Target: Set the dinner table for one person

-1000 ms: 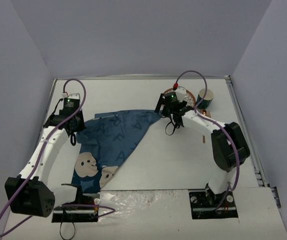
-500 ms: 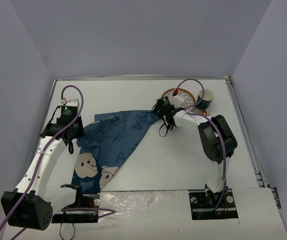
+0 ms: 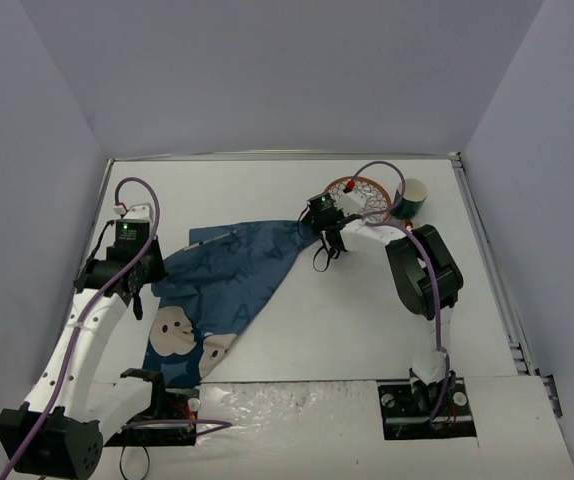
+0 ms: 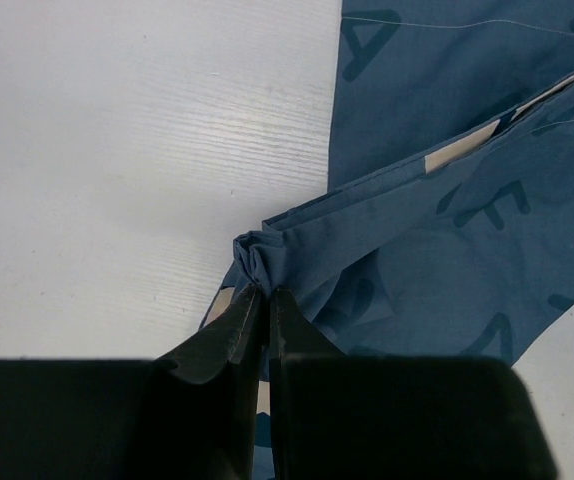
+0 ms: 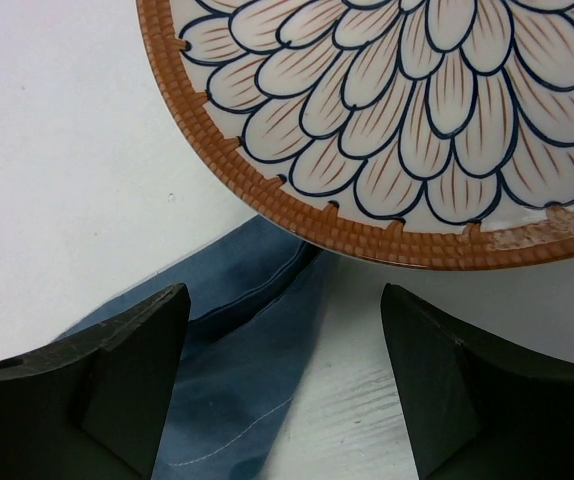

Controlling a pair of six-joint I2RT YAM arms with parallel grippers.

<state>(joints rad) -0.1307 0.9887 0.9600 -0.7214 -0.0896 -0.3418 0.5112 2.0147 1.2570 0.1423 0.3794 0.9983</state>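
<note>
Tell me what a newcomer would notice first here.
A blue placemat with bear faces lies rumpled and half folded on the left of the white dinner table, its bunched corner pinched in the shut left tool. At the far side a petal-patterned plate sits beside a cup, the open right tool hovering over the cloth's tip by the rim.

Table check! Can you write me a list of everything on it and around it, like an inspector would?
Surface: white table, plain and matte.
Job's things: blue placemat folded and bunched, not flat; plate and cup at the far right.
Clutter: nothing seen.
Grippers: left gripper shut on the placemat's bunched edge; right gripper open above its far corner, beside the plate.
Cables: purple cables loop off both arms.
Surroundings: grey walls on three sides.
</note>
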